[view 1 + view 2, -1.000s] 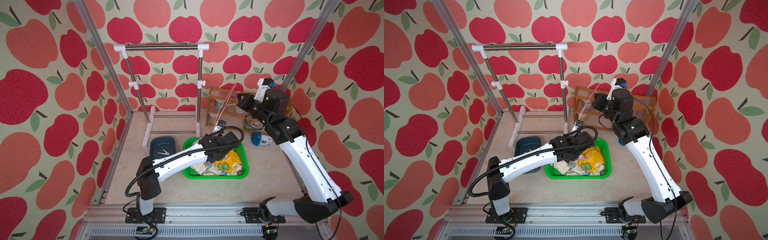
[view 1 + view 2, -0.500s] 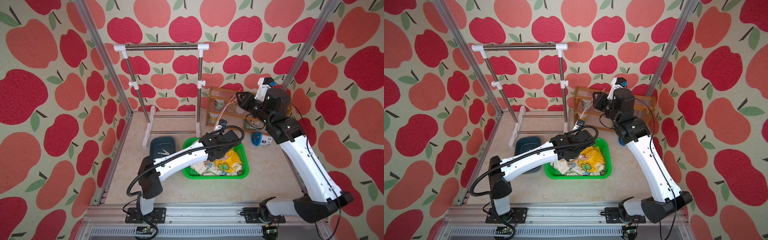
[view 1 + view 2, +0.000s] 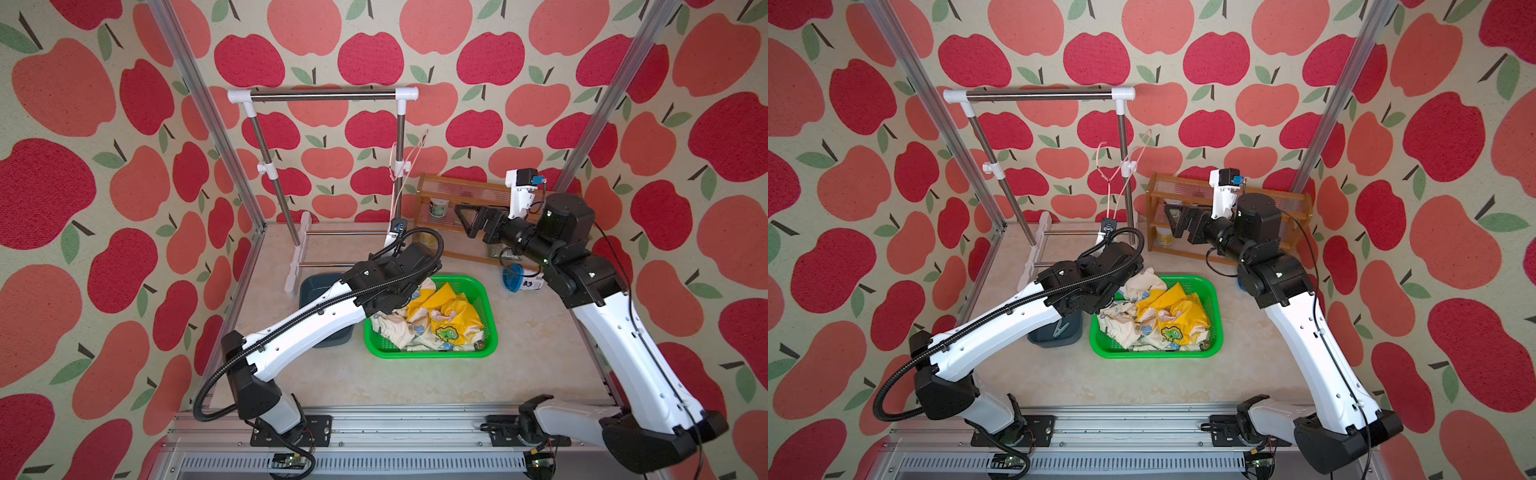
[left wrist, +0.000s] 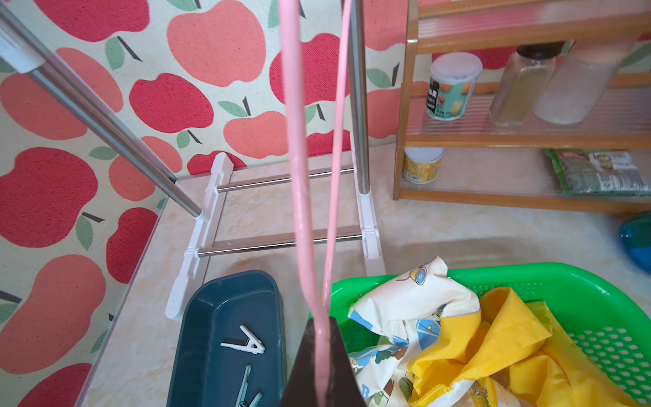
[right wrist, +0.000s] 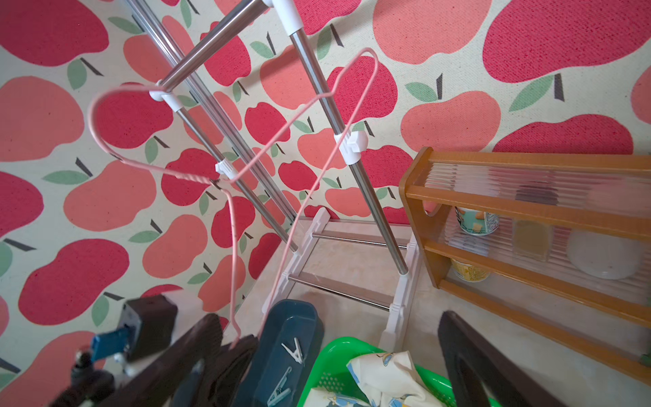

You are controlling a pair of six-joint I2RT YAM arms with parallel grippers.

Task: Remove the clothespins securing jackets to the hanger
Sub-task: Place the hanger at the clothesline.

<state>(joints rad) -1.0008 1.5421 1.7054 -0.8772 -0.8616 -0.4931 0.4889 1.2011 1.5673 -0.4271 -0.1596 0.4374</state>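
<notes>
Pink hanger (image 4: 298,176) in left hand (image 4: 322,336); right hand (image 3: 466,219) wide, seemingly empty

Left wrist view cuts off the hanger (image 4: 297,169).

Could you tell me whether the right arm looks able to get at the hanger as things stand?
Probably yes: the right gripper is open and raised beside the hanger, nothing between them; the left gripper pinches only the hanger's lowest part.

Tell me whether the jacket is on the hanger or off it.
Off. The jacket lies crumpled in the green basket, while the hanger stands bare, gripped by the left gripper.
</notes>
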